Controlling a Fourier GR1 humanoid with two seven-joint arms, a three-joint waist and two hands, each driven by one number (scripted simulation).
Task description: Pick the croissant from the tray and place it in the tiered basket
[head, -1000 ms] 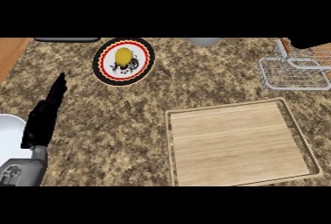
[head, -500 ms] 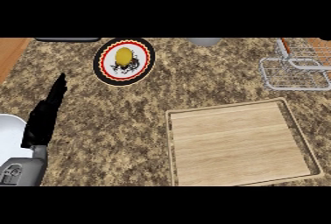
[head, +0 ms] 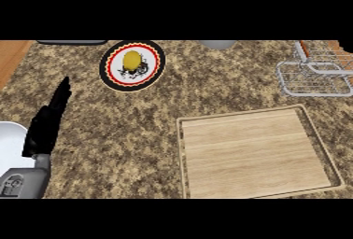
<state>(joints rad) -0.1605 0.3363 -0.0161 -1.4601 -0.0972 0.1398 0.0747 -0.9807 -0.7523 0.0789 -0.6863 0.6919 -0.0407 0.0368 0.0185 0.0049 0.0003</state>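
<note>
The wooden tray (head: pixel 255 154) lies at the right of the speckled counter, and nothing shows on its boards. The wire tiered basket (head: pixel 314 77) stands at the far right, cut by the view's edge. An orange-brown piece (head: pixel 302 49) shows at its upper left rim; I cannot tell whether it is the croissant. My left hand (head: pixel 48 126) rests at the left edge, open, fingers straight and pointing away, holding nothing. My right hand is mostly out of view.
A round plate (head: pixel 110 74) with a red and black rim holds a yellow item (head: pixel 131 60) at the back left. A grey round object (head: pixel 217 44) peeks in at the back edge. A white rounded object (head: pixel 10 144) sits at the left edge beside my forearm.
A dark shape at the top right corner near the basket has slid mostly out of view. The left hand, tray and plate have stayed put.
</note>
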